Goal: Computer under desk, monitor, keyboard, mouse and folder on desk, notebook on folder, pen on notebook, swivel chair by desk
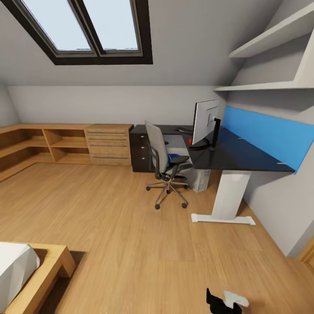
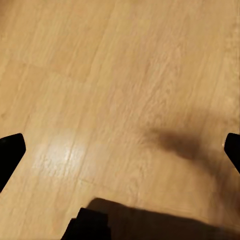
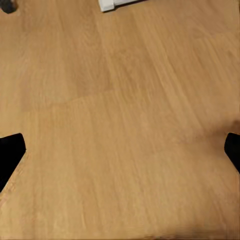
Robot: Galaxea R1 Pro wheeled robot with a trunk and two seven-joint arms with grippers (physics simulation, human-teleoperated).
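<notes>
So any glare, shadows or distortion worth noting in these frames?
Head view: wide-angle bending of the walls and the desk. Left wrist view: pale glare patch on the floor plus a soft dark shadow. Right wrist view: evenly lit wood floor, slightly soft.

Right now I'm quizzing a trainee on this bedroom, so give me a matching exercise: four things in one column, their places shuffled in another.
Things:
1. monitor
2. swivel chair
3. light-wood chest
4. blue panel

Places:
A. on the wooden floor, in front of the desk
B. along the wall behind the desktop
C. standing on the black desktop
D. against the wall, left of the black drawer unit

Pairs: 1-C, 2-A, 3-D, 4-B
</notes>
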